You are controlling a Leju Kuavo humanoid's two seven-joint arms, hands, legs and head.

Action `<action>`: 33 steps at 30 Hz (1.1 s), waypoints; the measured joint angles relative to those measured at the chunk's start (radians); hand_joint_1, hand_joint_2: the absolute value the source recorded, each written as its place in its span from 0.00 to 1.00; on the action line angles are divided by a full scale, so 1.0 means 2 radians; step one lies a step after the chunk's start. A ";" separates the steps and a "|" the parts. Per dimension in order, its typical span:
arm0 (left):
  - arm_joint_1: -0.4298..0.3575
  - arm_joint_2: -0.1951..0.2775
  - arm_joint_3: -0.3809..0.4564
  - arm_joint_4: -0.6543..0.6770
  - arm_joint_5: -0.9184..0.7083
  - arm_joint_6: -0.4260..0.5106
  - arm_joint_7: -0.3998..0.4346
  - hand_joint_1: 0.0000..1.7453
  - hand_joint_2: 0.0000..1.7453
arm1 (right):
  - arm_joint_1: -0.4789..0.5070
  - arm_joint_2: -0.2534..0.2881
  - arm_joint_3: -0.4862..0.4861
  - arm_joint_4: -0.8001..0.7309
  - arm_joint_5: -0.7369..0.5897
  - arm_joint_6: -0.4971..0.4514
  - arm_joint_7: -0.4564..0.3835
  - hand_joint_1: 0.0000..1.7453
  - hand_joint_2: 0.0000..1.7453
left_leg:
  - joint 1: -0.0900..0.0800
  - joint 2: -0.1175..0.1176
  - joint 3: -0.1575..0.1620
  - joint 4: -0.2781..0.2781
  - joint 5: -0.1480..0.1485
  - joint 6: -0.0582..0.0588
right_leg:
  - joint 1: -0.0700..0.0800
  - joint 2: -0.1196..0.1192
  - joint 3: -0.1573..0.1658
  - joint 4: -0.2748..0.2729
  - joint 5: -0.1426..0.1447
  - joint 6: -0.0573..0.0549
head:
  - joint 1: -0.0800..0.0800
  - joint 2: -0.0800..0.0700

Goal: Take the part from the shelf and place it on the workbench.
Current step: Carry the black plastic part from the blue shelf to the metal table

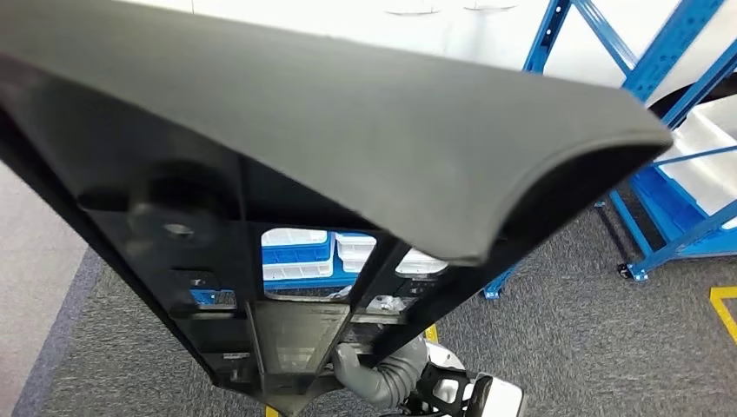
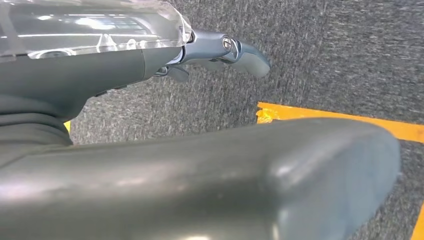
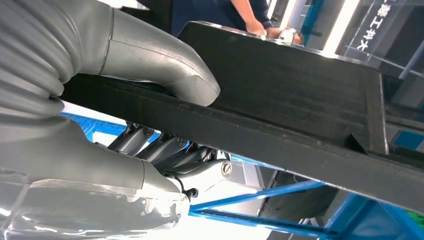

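The right hand (image 3: 150, 125) clamps its thumb and fingers (image 3: 150, 145) on the black part (image 1: 348, 130). In the left wrist view the left hand (image 2: 220, 50) hangs over carpet (image 2: 325, 50); whether its fingers are apart, I cannot tell.

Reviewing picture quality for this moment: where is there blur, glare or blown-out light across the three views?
Head view: the black part sits very close, soft-edged, and blocks much of the scene; the wall behind is overexposed. Left wrist view: the left hand is sharp, the near grey bulk blurred, with glare on the clear cover. Right wrist view: the right hand grips the part, with a bright, washed-out background.
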 joint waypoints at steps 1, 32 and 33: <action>0.000 0.000 0.000 0.000 -0.001 0.000 0.000 0.00 0.00 | 0.000 0.000 -0.001 0.000 0.000 0.003 0.000 1.00 1.00 | 0.000 0.000 -0.001 0.000 0.005 -0.003 | 0.002 0.000 0.002 -0.008 -0.001 -0.004 | 0.000 0.000; 0.002 -0.003 0.007 0.000 -0.014 0.019 0.069 0.00 0.00 | 0.004 -0.013 -0.012 0.000 0.000 0.043 0.000 1.00 1.00 | -0.002 0.002 0.053 -0.002 -0.052 -0.003 | 0.000 -0.002 -0.051 0.006 0.037 -0.006 | 0.000 0.000; 0.002 -0.003 0.007 0.000 -0.015 0.021 0.070 0.00 0.00 | 0.006 -0.014 -0.012 0.000 0.000 0.043 0.000 1.00 1.00 | -0.001 0.002 0.052 0.000 -0.053 -0.006 | -0.001 -0.002 -0.052 0.004 0.038 -0.009 | 0.000 0.000</action>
